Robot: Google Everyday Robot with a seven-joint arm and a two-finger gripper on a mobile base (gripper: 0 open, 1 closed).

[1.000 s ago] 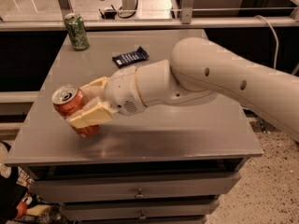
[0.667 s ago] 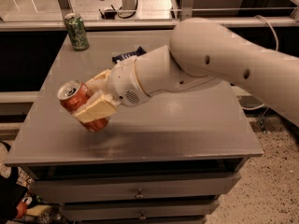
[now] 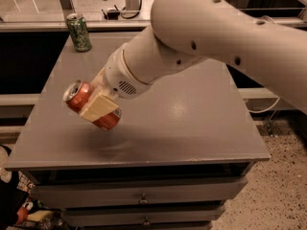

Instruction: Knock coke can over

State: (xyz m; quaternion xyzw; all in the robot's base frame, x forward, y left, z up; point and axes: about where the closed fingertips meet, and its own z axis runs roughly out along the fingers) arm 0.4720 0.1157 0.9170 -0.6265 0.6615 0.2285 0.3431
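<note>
The red coke can [image 3: 81, 98] is held in my gripper [image 3: 97, 104], tilted hard so its silver top points up and to the left. It hangs a little above the left part of the grey table [image 3: 182, 123]. The cream fingers [image 3: 98, 106] are closed across the can's middle. The big white arm comes in from the upper right and covers the middle of the table.
A green can [image 3: 78, 31] stands upright at the table's far left corner. Drawers [image 3: 141, 195] sit under the table's front edge. A counter with cables runs behind the table. Speckled floor lies to the right.
The arm has swung up and over the table, tilting the can further toward its side. The dark packet in the middle of the table is now hidden behind the arm.
</note>
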